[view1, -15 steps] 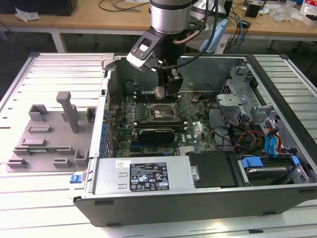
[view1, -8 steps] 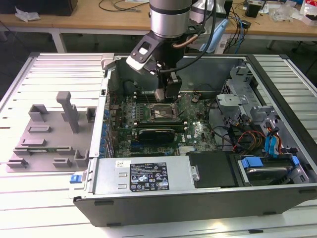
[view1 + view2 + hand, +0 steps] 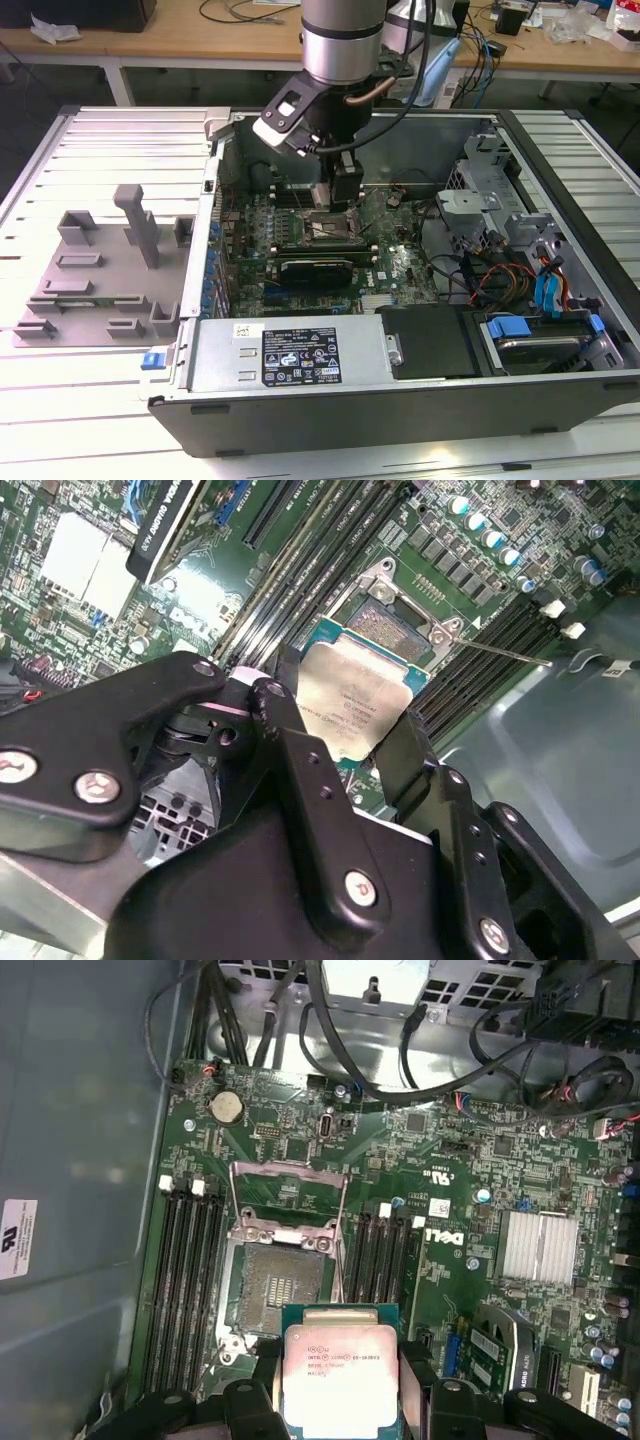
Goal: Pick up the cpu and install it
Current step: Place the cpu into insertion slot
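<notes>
Second wrist view and first wrist view: cpu held above the open socket

My pincer [image 3: 345,735] is clamped on the cpu [image 3: 350,700], gripping two opposite edges, with the silver top facing the camera. In the first wrist view the chip hangs just short of the socket [image 3: 280,1285]. It is apart from the socket and not seated. The bracket [image 3: 285,1192] is lifted and the pin field lies bare.

Judgement on the step: the chip should go down level and square to the frame, corners matched, with no sliding across the pins. Any tilt risks bent contacts. The hold looks centred, which favours a flat descent.

Edges and room: memory slots [image 3: 185,1280] flank the socket closely on both sides. The thin lever [image 3: 338,1260] stands alongside the frame, near the path of one finger. In the exterior view my arm reaches down into the open case [image 3: 400,415]. Its walls and the cables [image 3: 450,1030] are well apart from the socket. I judge the room above the board ample and the room beside the frame tight.
</notes>
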`<state>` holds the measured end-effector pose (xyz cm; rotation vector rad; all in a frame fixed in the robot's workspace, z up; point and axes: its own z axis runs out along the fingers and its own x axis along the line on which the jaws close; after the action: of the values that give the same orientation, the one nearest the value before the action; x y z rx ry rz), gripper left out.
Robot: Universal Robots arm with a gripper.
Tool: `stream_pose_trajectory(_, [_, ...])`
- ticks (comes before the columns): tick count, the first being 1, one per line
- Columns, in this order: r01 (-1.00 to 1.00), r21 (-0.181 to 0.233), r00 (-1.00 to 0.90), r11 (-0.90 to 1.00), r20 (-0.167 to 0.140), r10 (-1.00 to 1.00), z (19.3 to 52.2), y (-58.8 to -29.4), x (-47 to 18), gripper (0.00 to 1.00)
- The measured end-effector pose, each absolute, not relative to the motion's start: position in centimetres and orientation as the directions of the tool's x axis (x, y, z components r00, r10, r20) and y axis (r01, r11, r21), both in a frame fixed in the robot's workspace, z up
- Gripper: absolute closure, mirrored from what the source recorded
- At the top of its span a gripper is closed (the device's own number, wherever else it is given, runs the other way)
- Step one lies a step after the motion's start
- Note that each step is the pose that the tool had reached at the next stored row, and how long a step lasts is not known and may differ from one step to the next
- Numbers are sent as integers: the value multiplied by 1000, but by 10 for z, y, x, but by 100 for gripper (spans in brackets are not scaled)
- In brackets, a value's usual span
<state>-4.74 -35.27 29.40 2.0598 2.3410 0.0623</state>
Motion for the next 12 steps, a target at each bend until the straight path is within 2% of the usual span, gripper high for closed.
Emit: stream_pose_trajectory(12, [996, 45, -73, 73, 9, 997, 291, -352, -47, 45])
